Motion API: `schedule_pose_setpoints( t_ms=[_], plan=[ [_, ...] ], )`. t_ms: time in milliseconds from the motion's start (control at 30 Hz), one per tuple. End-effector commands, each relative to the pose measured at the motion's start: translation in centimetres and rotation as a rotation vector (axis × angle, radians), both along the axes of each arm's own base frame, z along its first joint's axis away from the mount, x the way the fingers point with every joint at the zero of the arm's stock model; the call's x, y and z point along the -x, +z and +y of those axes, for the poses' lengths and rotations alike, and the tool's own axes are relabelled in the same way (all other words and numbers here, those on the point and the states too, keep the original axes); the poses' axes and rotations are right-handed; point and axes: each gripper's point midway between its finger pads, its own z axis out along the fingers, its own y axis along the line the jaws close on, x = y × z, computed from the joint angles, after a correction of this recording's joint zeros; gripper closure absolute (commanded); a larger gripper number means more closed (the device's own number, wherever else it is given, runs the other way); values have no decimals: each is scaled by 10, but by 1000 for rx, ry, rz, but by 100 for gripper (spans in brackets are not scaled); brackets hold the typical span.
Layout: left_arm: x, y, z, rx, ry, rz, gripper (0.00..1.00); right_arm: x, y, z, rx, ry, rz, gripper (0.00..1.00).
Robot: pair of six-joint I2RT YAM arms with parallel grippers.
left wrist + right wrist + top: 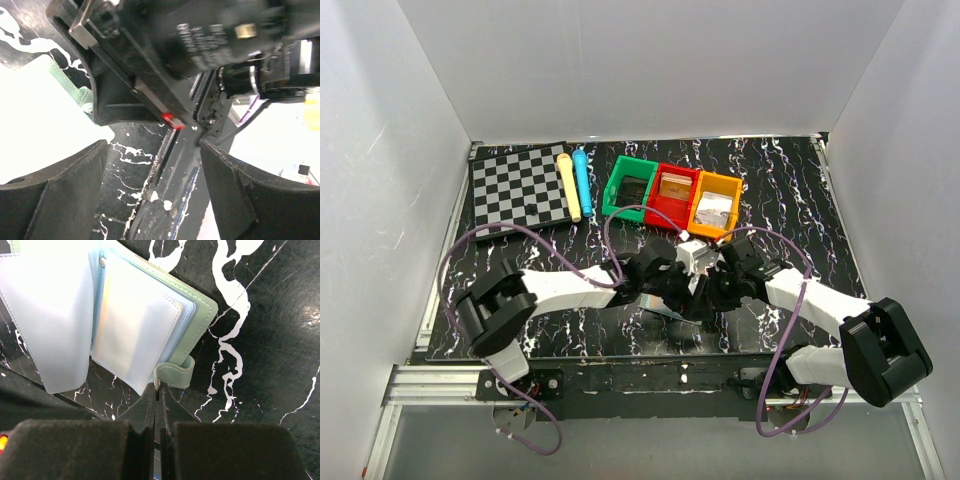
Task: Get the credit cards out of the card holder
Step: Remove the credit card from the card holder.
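- Black marbled table (820, 200) — the card holder (135, 340) lies open on it, with pale blue sleeves fanned over a green cover.
- Left gripper (152, 175) hangs just beside the holder, fingers spread wide and holding nothing.
- Right gripper (157, 390) has its fingers pressed together, tips against the holder's tab (174, 374).
- Credit cards (102, 315) — seemingly the tan-orange tinge inside one of the holder's sleeves.
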Motion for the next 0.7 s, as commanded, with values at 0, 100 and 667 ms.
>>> schedule_pose_setpoints(
  t_ms=[0, 100, 667],
  plan=[
    [-10, 61, 17, 109, 86, -135, 24, 1, -2, -2, -4, -9, 2, 99],
    [-21, 70, 40, 125, 180, -145, 23, 1, -1, -2, -7, -11, -2, 99],
    [-51, -12, 106, -108, 471, 33, 25, 1, -1, -1, -14, -6, -3, 99]
  ],
)
